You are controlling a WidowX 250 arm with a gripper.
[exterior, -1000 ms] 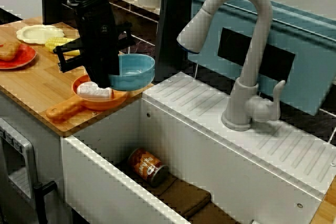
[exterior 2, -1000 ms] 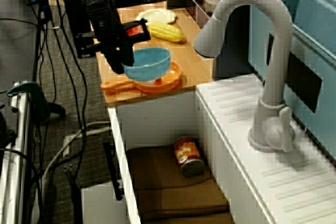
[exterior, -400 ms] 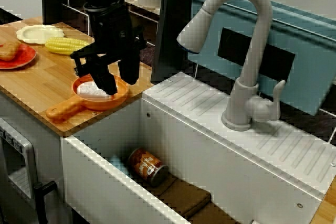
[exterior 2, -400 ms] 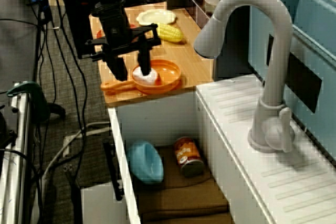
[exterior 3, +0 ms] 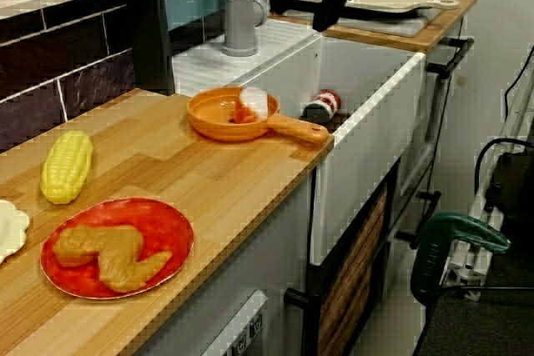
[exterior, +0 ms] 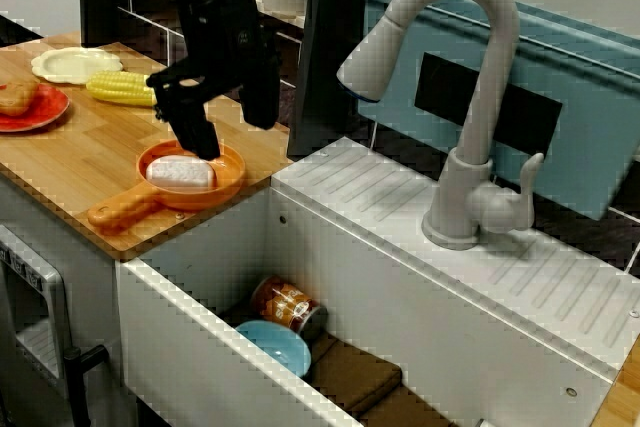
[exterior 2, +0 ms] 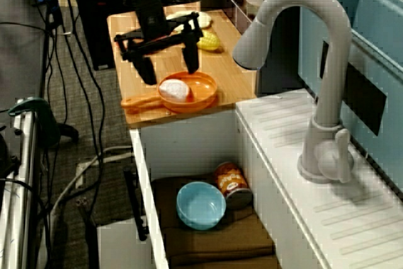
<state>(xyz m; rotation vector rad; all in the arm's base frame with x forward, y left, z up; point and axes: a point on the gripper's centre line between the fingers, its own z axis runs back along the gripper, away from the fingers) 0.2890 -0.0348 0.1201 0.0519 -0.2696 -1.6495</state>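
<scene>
In the view from the front of the sink, my black gripper [exterior: 225,122] hangs open with nothing in it, just above the orange pan [exterior: 232,173] on the wooden counter. A white block [exterior: 180,171] lies in the pan. Seen from above, the gripper [exterior 2: 169,67] spans the left part of the pan [exterior 2: 208,90], one finger past its left edge and the other over the far rim. A light blue bowl [exterior: 273,347] sits upright on the sink floor, touching an orange can [exterior: 290,305] that lies on its side. The view from above shows the bowl [exterior 2: 201,205] left of the can [exterior 2: 233,184].
A tall grey faucet [exterior: 470,97] stands on the white drainboard right of the sink, with a blue bin [exterior: 585,97] behind it. A corn cob [exterior: 120,87], a red plate with brown food [exterior 3: 167,231] and a cream plate [exterior: 75,64] lie further along the counter. A brown mat [exterior: 350,377] lines the sink.
A second ago my gripper held the blue bowl over the pan. It let go, the bowl dropped into the sink beside the can, and the gripper rose slightly and stands open.
</scene>
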